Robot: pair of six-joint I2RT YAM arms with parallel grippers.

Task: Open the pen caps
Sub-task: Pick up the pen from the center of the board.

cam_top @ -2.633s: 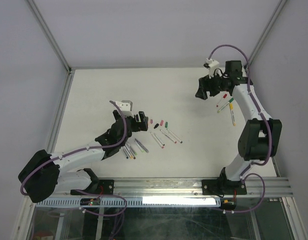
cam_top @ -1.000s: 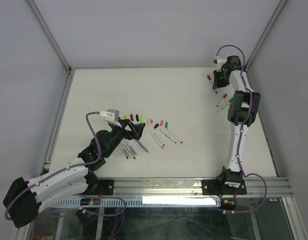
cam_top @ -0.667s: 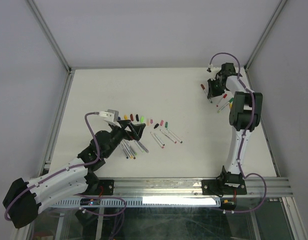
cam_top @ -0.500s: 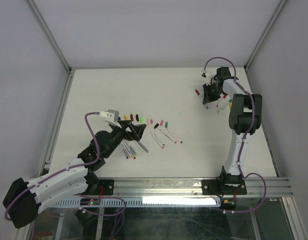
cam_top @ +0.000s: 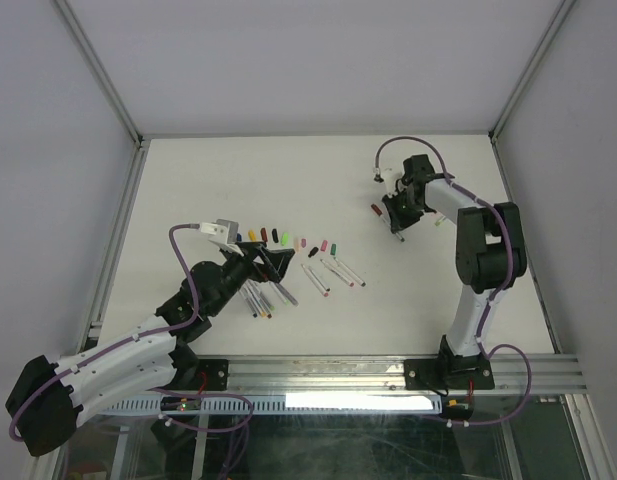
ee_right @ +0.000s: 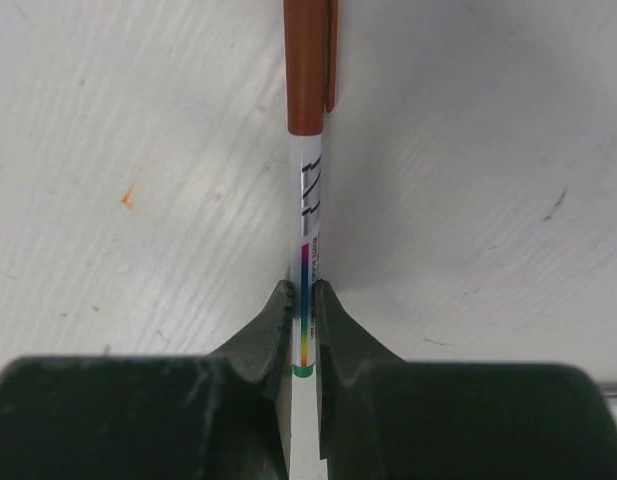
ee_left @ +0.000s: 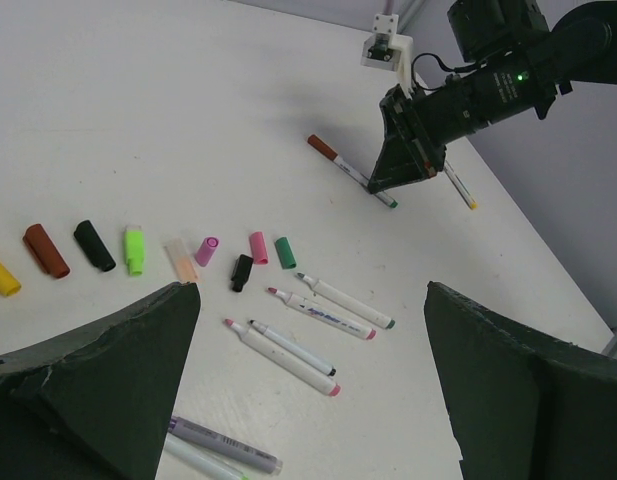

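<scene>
The left gripper (cam_top: 273, 262) hangs wide open over uncapped grey-white plastic pens (ee_left: 278, 352). Its wrist view shows the stubby coloured plastic pen caps (ee_left: 134, 250) lying loose in a row on the white table (cam_top: 288, 170). Farther right, the right gripper (cam_top: 396, 222) is clamped on a slim white pen (ee_right: 306, 210). Its own wrist view shows clearly that this pen's rust-brown cap (ee_right: 308, 60) is still on.

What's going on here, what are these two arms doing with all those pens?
They are pulling caps off pens. The right gripper is clamped on a pen with its brown cap on, held low over the table. The left gripper hangs wide open above a row of loose caps and several uncapped pens. So several pens are already open, and this one is not yet.
</scene>
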